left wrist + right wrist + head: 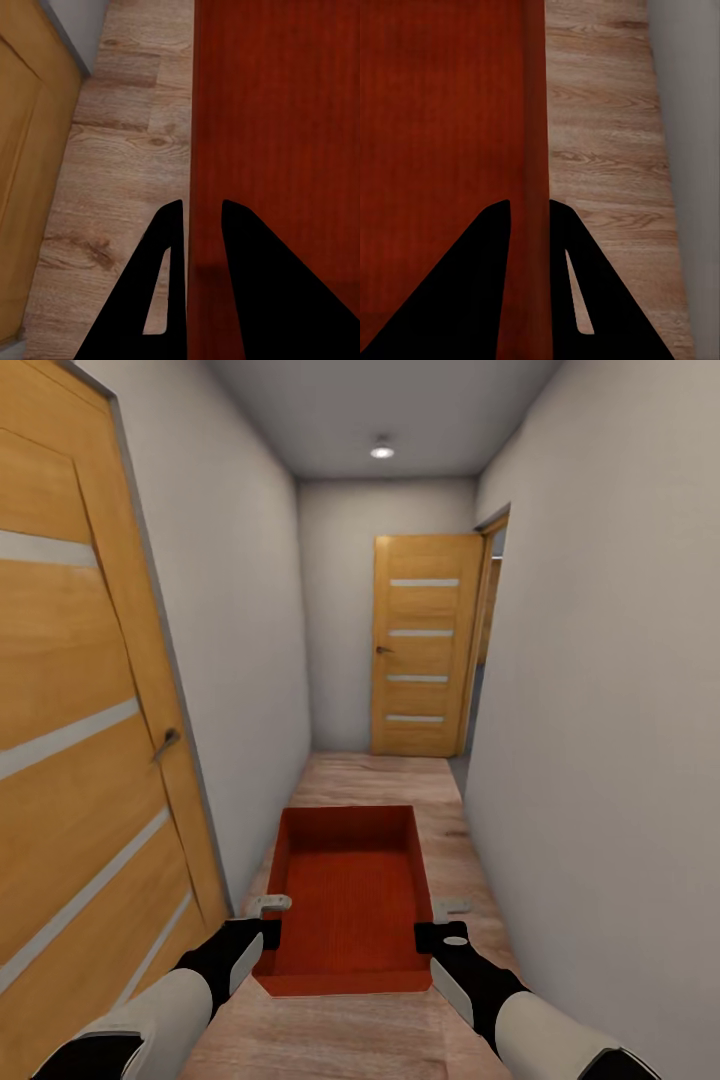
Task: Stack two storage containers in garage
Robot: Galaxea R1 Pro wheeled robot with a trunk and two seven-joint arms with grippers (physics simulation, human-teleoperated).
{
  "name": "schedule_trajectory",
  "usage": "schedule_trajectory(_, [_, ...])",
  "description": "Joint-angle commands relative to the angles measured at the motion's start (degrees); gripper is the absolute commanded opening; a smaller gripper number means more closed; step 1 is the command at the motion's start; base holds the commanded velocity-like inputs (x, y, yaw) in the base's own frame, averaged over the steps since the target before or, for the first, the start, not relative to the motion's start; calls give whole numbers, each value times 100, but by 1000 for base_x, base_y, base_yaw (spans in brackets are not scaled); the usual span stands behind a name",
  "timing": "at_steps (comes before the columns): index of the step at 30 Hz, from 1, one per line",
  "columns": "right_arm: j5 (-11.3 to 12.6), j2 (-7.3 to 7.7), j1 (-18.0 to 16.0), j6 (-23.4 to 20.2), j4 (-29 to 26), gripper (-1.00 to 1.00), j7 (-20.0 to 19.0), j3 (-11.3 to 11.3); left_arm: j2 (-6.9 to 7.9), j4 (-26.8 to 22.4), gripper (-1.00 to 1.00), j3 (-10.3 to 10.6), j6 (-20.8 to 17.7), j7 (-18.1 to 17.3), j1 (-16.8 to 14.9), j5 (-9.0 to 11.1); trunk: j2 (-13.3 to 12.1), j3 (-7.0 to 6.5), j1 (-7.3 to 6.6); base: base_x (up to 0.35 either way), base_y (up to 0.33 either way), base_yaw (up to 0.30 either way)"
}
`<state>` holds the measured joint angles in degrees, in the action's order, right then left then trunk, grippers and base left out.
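One orange-red storage container (350, 890) hangs level and low in front of me, above a wood plank floor in a narrow hallway. It has no lid and nothing inside. My left gripper (268, 922) is shut on its left side wall near the close end. In the left wrist view the left gripper (201, 219) has its black fingers (169, 247) astride the red wall of the container (277, 150). My right gripper (440, 926) is shut on the right side wall. The right wrist view has the right gripper (529, 216) pinching that wall, the container (442, 112) beside it.
A shut wooden door (80, 740) lines the left wall close by. At the hallway's far end stands another wooden door (425, 645), with an open doorway (490, 630) beside it on the right. The pale right wall (600, 710) runs close. Plank floor (380, 775) stretches ahead.
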<state>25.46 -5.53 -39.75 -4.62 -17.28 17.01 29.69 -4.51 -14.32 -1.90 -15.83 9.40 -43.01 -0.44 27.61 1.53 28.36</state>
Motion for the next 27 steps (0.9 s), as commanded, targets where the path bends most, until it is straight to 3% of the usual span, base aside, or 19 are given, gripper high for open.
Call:
schedule_trajectory(1, [-8, 8, -10, 93, -197, -100, 22, -95, 82, -1, -100, 5, -34, 27, 3, 35, 12, 13, 6, 324, 0, 0])
schedule_trajectory(19, [-6, 8, -12, 93, -197, -100, 16, -95, 82, -1, -100, 5, -34, 27, 3, 35, 12, 13, 6, 324, 0, -1])
schedule_trajectory(27, [-7, -1, -13, 93, -197, -100, 22, -95, 82, -1, -100, 5, -34, 27, 3, 35, 12, 13, 6, 324, 0, -103])
